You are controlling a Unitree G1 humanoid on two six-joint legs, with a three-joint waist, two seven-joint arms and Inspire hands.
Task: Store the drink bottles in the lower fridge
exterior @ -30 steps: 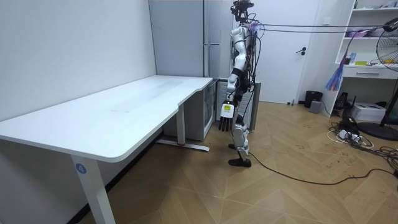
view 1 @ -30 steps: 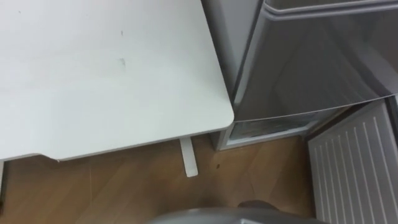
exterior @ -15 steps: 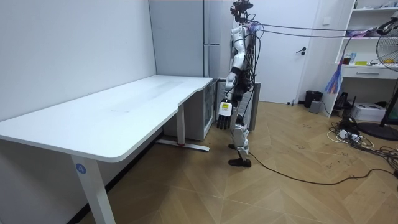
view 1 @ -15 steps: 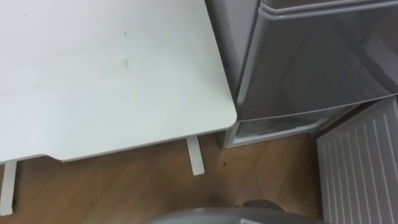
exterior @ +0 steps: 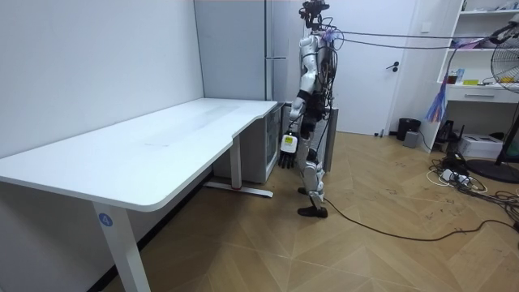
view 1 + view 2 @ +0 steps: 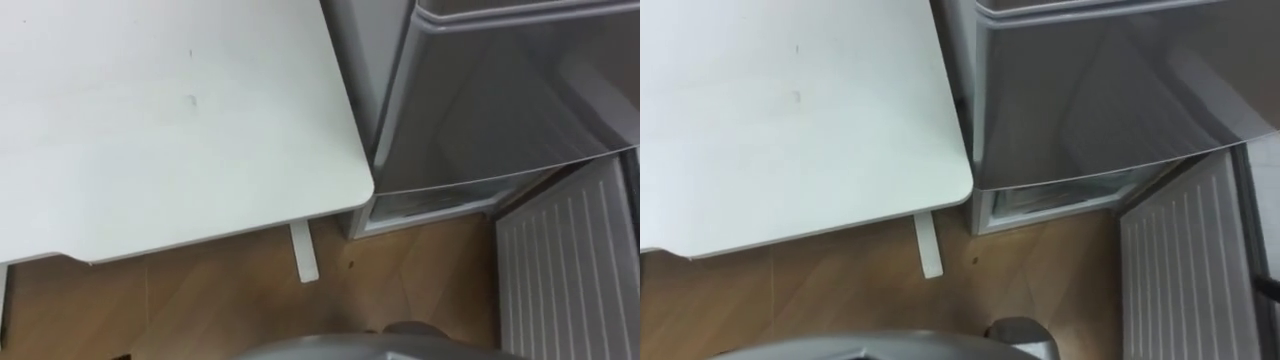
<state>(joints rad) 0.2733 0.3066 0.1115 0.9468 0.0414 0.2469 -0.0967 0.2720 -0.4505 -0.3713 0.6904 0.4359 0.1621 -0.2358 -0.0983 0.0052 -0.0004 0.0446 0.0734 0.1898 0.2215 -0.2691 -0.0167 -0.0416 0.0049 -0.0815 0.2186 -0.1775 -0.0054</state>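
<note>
I stand facing the grey fridge (image 5: pixel 243 49), by the end of the white table (image 5: pixel 162 146). The fridge's upper door (image 6: pixel 500 100) is closed. Below it the lower compartment (image 6: pixel 430 205) stands open, and a strip of its pale inside shows. Its door (image 6: pixel 570 270) is swung out at the right, ribbed white lining facing the table side. My left hand (image 5: pixel 287 150) hangs beside my thigh near the table's corner, with its fingers straight and nothing in it.
The table's rounded corner (image 6: pixel 350 185) lies close to the fridge's left side, with a white table foot (image 6: pixel 300 252) on the wooden floor beneath. In the room view's right are a shelf (image 5: pixel 486 49), a standing fan (image 5: pixel 507 57) and loose cables (image 5: pixel 462 178).
My left hand has swung a little forward. The eye view shifted slightly one way and back; the fridge and table stayed in place.
</note>
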